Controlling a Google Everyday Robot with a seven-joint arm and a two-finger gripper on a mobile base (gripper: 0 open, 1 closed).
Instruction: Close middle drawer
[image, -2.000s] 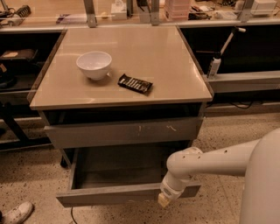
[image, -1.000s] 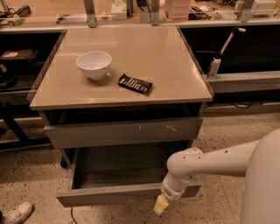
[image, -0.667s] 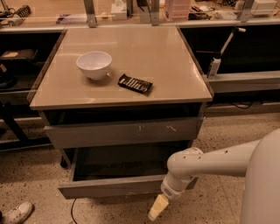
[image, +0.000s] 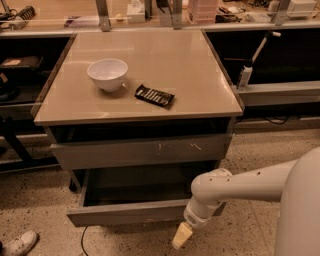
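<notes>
The middle drawer (image: 125, 213) is a wide grey drawer with a plain front. It stands pulled out below the cabinet's upper drawer front (image: 140, 150), which has small pale scratch marks. Its dark inside shows and looks empty. My gripper (image: 181, 236), with a pale yellowish tip, hangs from the white arm (image: 235, 185). It is just in front of and below the right end of the drawer's front panel, close to the floor.
A white bowl (image: 107, 74) and a dark snack packet (image: 154, 95) lie on the beige cabinet top (image: 195, 60). Dark shelves flank the cabinet; a bottle (image: 244, 76) stands at the right. A white shoe (image: 20, 243) shows at the bottom left on the speckled floor.
The drawer's front panel has moved a little inward toward the cabinet. My gripper has opened wider, below the panel's bottom edge.
</notes>
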